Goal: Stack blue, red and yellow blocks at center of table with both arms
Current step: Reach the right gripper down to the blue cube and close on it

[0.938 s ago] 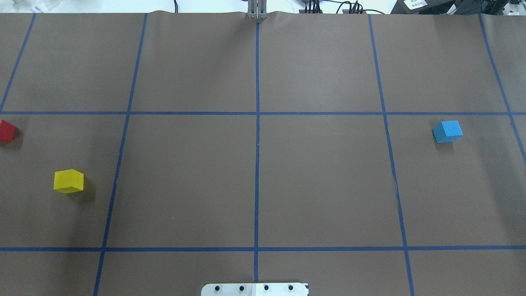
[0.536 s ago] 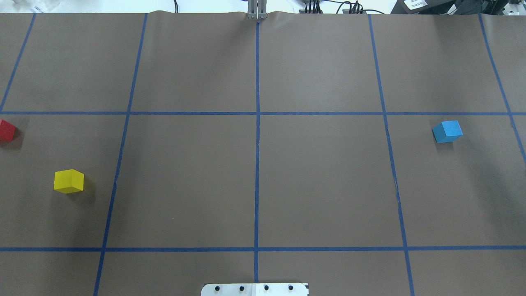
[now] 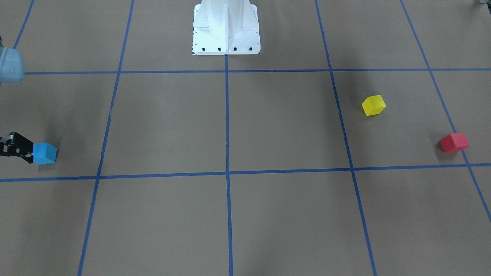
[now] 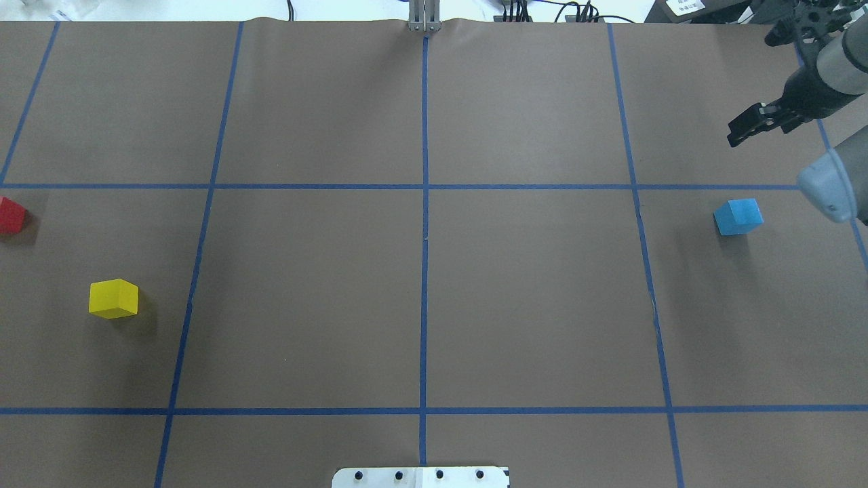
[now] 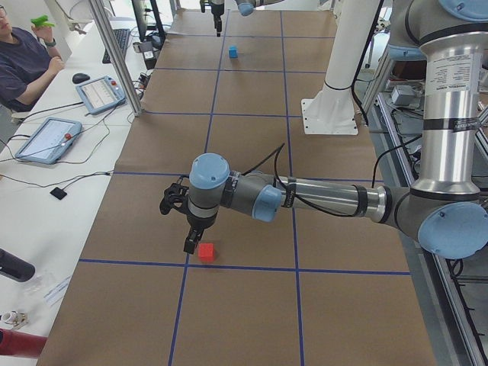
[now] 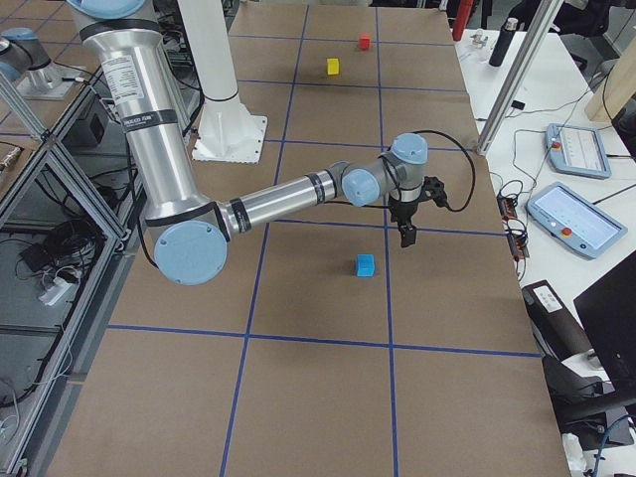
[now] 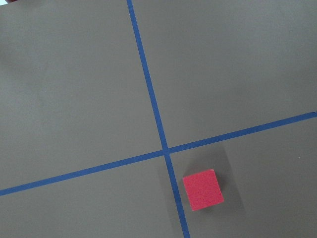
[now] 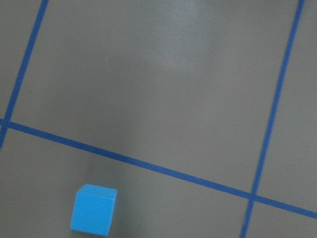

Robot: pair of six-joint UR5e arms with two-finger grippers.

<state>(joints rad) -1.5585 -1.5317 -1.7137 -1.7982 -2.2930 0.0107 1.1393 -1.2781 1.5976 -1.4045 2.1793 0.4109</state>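
Observation:
The blue block (image 4: 738, 217) lies on the table's right side; it also shows in the front view (image 3: 45, 153) and the right wrist view (image 8: 93, 208). The yellow block (image 4: 113, 299) and the red block (image 4: 11, 215) lie at the far left, apart from each other. My right gripper (image 4: 734, 137) hangs above the table, behind and right of the blue block, and its fingers look apart and empty. My left gripper (image 5: 191, 245) shows only in the left side view, just above the red block (image 5: 206, 252); I cannot tell whether it is open. The left wrist view shows the red block (image 7: 203, 189) below.
Blue tape lines (image 4: 424, 237) divide the brown table cover into squares. The robot's white base plate (image 4: 420, 477) sits at the near edge. In the left side view, an operator and tablets (image 5: 47, 139) are beside the table.
The right arm and gripper have come into the overhead view at the upper right edge. The three blocks have not moved.

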